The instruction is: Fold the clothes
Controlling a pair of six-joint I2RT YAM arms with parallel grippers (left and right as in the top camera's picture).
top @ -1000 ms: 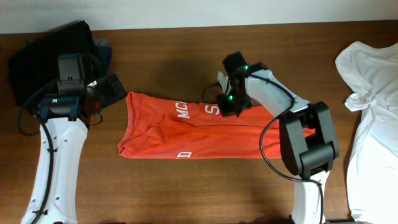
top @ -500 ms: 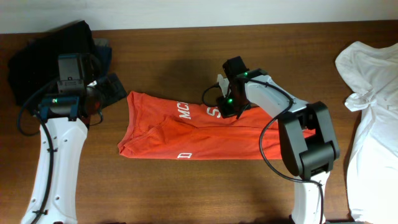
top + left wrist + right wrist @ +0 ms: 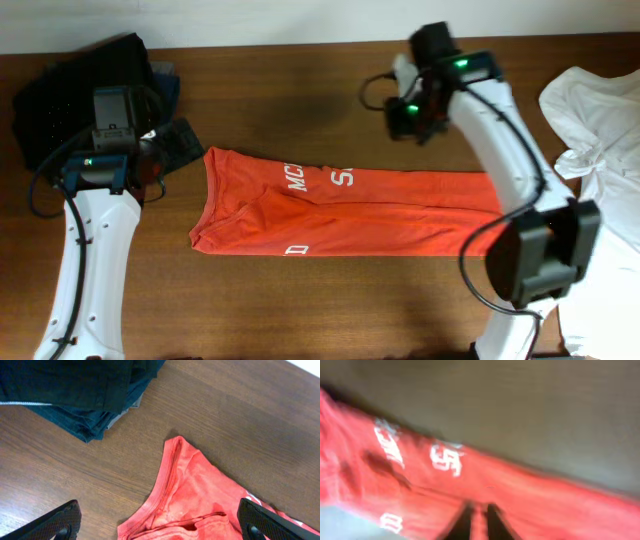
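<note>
The clothes, a red-orange T-shirt (image 3: 380, 210), lie folded into a long strip across the middle of the table, with white letters showing near its upper edge. My right gripper (image 3: 408, 120) hovers above bare wood behind the shirt, shut and holding nothing. Its blurred wrist view looks down past the closed right gripper (image 3: 480, 507) onto the shirt (image 3: 520, 495). My left gripper (image 3: 150, 165) is wide open at the shirt's left end. In the left wrist view the shirt's corner (image 3: 195, 490) lies between the spread fingers of the left gripper (image 3: 160, 530), untouched.
A pile of black and navy garments (image 3: 80, 90) sits at the back left, close to the left gripper, and shows as dark folds (image 3: 75, 385) in the left wrist view. A plain white shirt (image 3: 600, 170) lies crumpled along the right edge.
My right gripper left the shirt's upper edge, rose and swung back and to the right. The shirt's upper edge now lies flat. The left arm has not moved.
</note>
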